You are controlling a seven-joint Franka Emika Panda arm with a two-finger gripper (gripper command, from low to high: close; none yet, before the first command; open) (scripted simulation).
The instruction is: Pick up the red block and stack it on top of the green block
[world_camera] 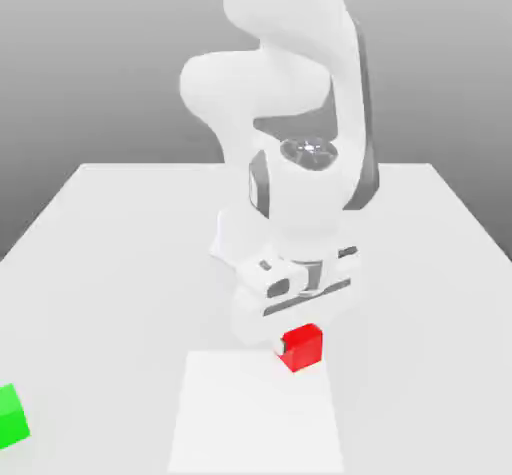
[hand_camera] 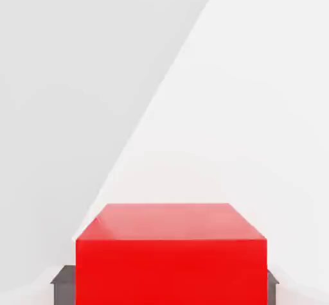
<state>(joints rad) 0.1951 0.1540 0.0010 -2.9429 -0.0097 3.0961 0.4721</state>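
Sitting between the claw fingers: the red block.

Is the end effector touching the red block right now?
Touching. In the hand view the red block sits between the dark fingers, flush against its sides with no gap; the exterior view shows the end effector down on it.
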